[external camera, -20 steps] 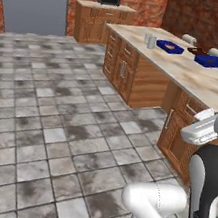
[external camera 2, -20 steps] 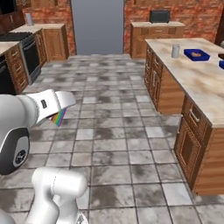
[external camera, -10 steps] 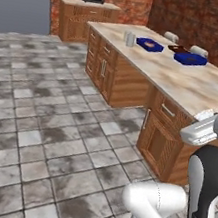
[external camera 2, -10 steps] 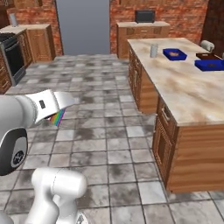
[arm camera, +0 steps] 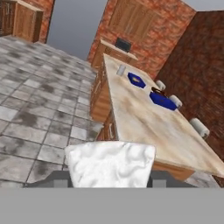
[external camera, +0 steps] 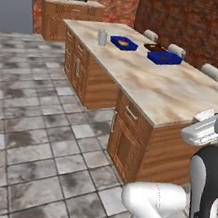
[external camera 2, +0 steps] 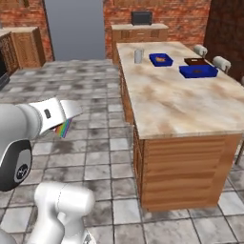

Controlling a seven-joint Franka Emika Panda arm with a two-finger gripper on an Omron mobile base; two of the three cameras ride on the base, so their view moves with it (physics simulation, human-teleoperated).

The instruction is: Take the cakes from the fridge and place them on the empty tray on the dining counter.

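The claw (external camera 2: 64,125) is pinching the rainbow-layered cake slice (external camera 2: 63,128), its striped side showing under the white hand in the right base view and its white frosted top (arm camera: 110,162) sitting right before the hand camera. It is hanging over open tiled floor (external camera: 23,116), well apart from the near end of the dining worktop (external camera 2: 176,100).

The worktop is running away from the robot toward a brick wall, its near corner and long left edge bordering a wide bare stretch of floor. The closer half of its stone top is lying bare. Farther along, a blue tray (external camera 2: 198,71) is sitting near the right edge, with the dark brown tray (external camera 2: 194,61) just behind it. Another blue tray (external camera 2: 160,59) is resting nearer the middle, and a grey cup (external camera 2: 138,56) is standing close to the left edge. Stool backs (external camera: 212,73) are lining the far side.
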